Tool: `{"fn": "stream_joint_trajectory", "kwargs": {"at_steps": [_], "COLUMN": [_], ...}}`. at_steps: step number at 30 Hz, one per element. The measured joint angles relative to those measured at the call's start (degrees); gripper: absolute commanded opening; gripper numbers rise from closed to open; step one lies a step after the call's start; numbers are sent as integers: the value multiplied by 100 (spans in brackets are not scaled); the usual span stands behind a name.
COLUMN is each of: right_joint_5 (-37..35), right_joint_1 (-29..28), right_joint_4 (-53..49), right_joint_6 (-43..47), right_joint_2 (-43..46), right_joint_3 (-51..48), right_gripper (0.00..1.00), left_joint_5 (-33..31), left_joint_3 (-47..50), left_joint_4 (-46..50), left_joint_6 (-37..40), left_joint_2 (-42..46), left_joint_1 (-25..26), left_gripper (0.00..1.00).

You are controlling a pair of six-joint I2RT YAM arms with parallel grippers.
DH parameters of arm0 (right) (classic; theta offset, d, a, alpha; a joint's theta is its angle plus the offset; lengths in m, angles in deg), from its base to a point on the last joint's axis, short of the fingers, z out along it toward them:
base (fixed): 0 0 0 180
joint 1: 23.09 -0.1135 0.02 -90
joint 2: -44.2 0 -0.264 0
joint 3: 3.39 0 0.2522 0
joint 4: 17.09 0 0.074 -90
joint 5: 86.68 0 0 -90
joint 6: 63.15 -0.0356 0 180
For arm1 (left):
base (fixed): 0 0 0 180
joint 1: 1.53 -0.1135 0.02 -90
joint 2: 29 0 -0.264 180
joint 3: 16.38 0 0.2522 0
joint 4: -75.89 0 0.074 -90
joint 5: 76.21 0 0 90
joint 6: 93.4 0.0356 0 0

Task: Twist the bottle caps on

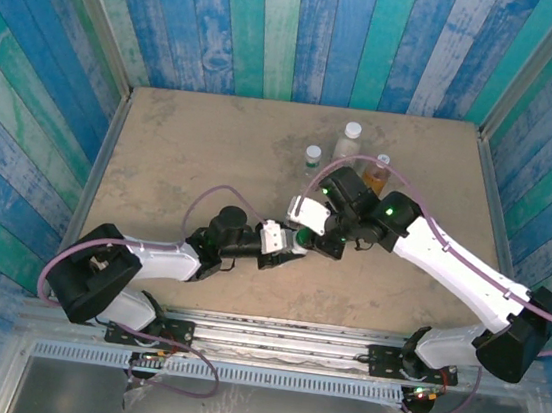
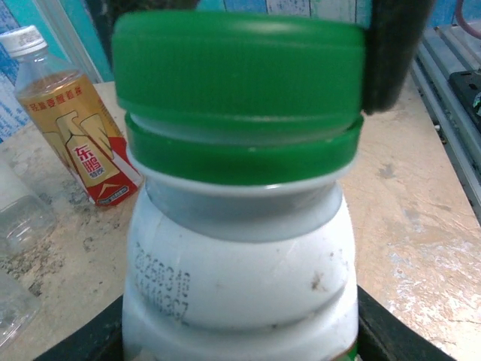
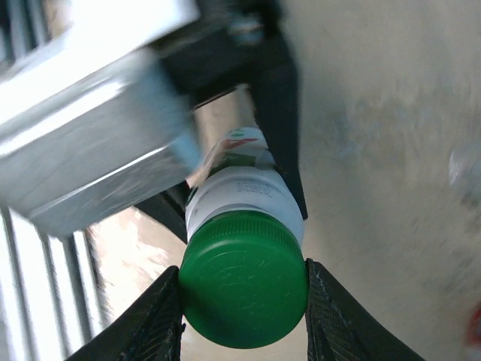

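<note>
My left gripper (image 1: 289, 246) is clamped on the white bottle (image 2: 240, 278), its dark fingers pressed to the body on both sides, low down under the shoulder. I hold it near the middle of the table (image 1: 182, 155), a little toward the near edge. The green cap (image 2: 237, 64) sits on the bottle's neck, above a green ring (image 2: 240, 154), and a thin pale strip shows between the two. My right gripper (image 3: 244, 301) reaches in from the right and comes over the top of the bottle, and its two black fingers (image 3: 154, 323) lie against opposite sides of the cap; I see no gap on either side, so I read it as closed on the cap. From the left wrist, one dark pad (image 2: 394, 53) is flat against the cap's right side. Far from the held bottle, toward the back of the table, stand the others: an amber bottle (image 2: 75, 135) with a red and gold label and a white cap (image 2: 22, 41) on it, a taller clear bottle (image 1: 349, 143) to its left and a smaller clear bottle (image 1: 312, 161) further left. They are well apart from both grippers. Both clear ones seem to carry caps, though they are too small for me to tell how they sit.
</note>
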Motion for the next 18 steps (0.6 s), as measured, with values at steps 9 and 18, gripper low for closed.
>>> {"fn": "stream_joint_trajectory", "kwargs": {"at_steps": [9, 18], "right_joint_5": [-122, -271], "right_joint_1": [-7, 70], "right_joint_4": [243, 533], "right_joint_6": [-2660, -55], "right_joint_2": [66, 750], "right_joint_3": [-136, -293], "right_gripper": [62, 69], "left_joint_5": [-127, -35], "left_joint_3": [0, 22], "left_joint_4": [24, 61], "left_joint_6": [-118, 31], "left_joint_2": [26, 66], "left_joint_1": [-20, 42], "left_gripper": [53, 53]}}
